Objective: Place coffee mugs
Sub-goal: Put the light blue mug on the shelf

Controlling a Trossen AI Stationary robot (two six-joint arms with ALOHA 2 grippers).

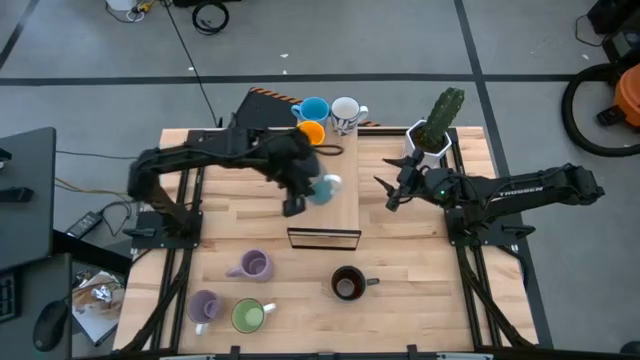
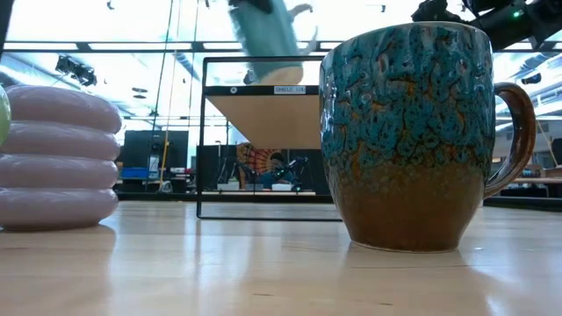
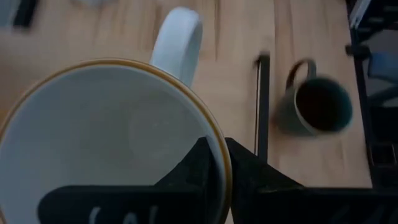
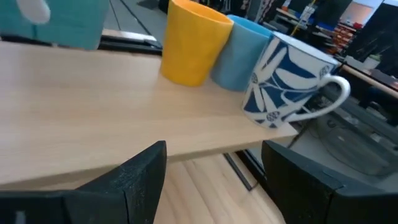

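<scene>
From above, the left gripper (image 1: 300,196) is clamped on a pale mug (image 1: 325,188) over the raised wooden shelf (image 1: 335,205), while the orange mug (image 1: 310,131), the light blue mug (image 1: 314,109) and the white patterned mug (image 1: 345,113) stand at the shelf's far end, and two lavender mugs (image 1: 252,265), a green mug (image 1: 248,316) and the dark brown mug (image 1: 347,283) stand on the near table. In the left wrist view, one finger (image 3: 199,163) is inside the rim and the other outside. In the right wrist view, the right gripper (image 4: 211,180) has its fingers apart, just right of the shelf
</scene>
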